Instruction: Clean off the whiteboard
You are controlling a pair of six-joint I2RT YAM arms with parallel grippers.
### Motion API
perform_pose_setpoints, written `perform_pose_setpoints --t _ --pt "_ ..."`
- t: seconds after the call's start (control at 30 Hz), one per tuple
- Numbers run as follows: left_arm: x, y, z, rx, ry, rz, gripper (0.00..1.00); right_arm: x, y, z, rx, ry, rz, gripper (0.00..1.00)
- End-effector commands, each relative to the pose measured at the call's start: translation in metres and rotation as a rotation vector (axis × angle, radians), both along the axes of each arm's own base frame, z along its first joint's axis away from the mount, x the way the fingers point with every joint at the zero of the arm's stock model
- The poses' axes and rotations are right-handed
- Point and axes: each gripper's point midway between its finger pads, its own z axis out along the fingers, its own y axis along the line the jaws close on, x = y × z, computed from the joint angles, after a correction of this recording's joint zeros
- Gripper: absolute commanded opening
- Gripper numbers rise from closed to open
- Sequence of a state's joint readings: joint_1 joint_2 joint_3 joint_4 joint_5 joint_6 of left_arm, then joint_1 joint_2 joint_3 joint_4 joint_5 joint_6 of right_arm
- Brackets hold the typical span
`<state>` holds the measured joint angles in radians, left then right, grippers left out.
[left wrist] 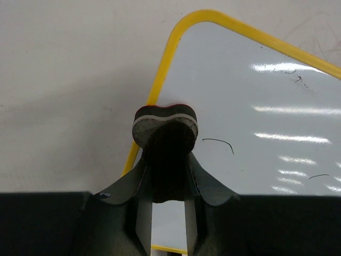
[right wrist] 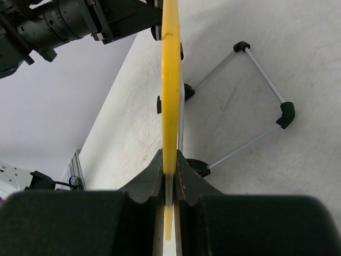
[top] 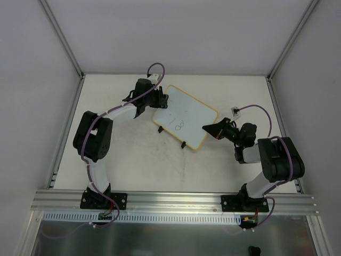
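Whiteboard (top: 193,111) in R fingers (right wrist: 146,184) — eraser (left wrist: 165,128) (L fingers (left wrist: 127,188))

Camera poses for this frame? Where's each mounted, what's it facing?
Top external: overhead behind bases, facing down at table; both arms show.
Left wrist: along left gripper holding eraser at whiteboard corner.
Right wrist: along right gripper clamping the whiteboard edge-on; left arm behind.
Shared: all three see the whiteboard.

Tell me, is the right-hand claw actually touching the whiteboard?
Touching. The right wrist view shows the right gripper clamped on the whiteboard, with the board's yellow frame edge pinched between its jaws and no gap on either side.
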<state>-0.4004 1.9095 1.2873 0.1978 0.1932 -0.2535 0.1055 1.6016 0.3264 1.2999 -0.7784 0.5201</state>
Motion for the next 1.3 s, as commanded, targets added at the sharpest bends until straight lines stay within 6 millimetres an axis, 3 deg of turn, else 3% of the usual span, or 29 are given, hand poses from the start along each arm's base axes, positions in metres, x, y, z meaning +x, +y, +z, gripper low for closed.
perform_pose_setpoints --t 0.0,0.37,0.93,1.27 --pt "-0.011 0.024 -0.039 0.081 0.106 0.036 0.0 0.003 -0.004 0.029 -0.043 -0.278 0.017 0.0" --pt "-0.017 0.016 -0.016 0.077 0.052 -0.013 0.0 0.005 -0.024 0.001 -0.095 -0.221 -0.098 0.0" --pt "-0.023 -0.006 -0.007 0.123 -0.009 -0.093 0.0 0.005 -0.023 -0.012 -0.125 -0.202 -0.134 0.0" --pt "-0.03 -0.048 -0.005 0.185 -0.057 -0.197 0.0 0.002 -0.018 -0.012 -0.13 -0.214 -0.109 0.0"
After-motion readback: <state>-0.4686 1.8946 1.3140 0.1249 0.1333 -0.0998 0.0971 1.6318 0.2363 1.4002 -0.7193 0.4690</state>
